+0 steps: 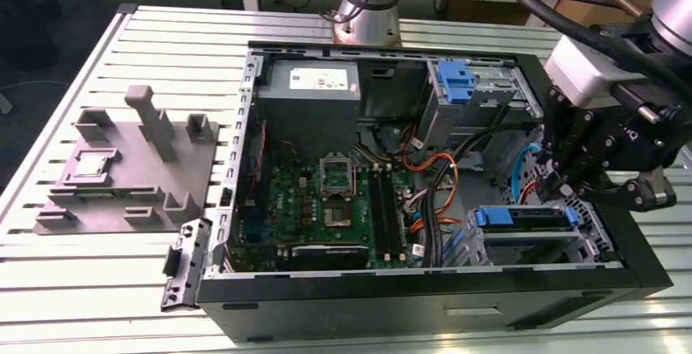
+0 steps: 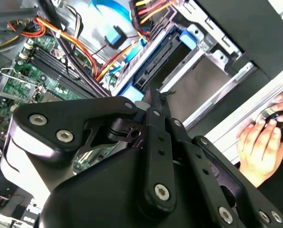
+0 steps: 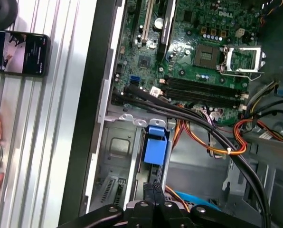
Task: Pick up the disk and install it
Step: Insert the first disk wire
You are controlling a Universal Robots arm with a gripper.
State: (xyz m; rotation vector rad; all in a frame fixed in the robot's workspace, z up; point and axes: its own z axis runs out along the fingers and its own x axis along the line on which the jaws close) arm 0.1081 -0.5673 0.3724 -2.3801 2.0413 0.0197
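The disk [image 1: 523, 218] lies in its blue plastic carrier in the drive bay at the front corner of the open computer case [image 1: 433, 301], on the exterior view's right. In the second wrist view the disk [image 2: 156, 66] is a dark slab edged in blue, and in the first wrist view its blue tab [image 3: 156, 145] stands out. My gripper [image 1: 589, 196] hangs just above the bay's outer side. The fingers [image 2: 153, 107] are shut together, their tips right at the carrier's edge. Nothing shows between them.
Orange, yellow and black cables [image 3: 212, 142] run beside the bay. The motherboard [image 1: 324, 200] and grey power supply [image 1: 308, 83] fill the case's other half. A grey fixture [image 1: 130, 168] sits on the slatted table. A person's hand [image 2: 260, 142] rests outside the case near a phone [image 3: 18, 52].
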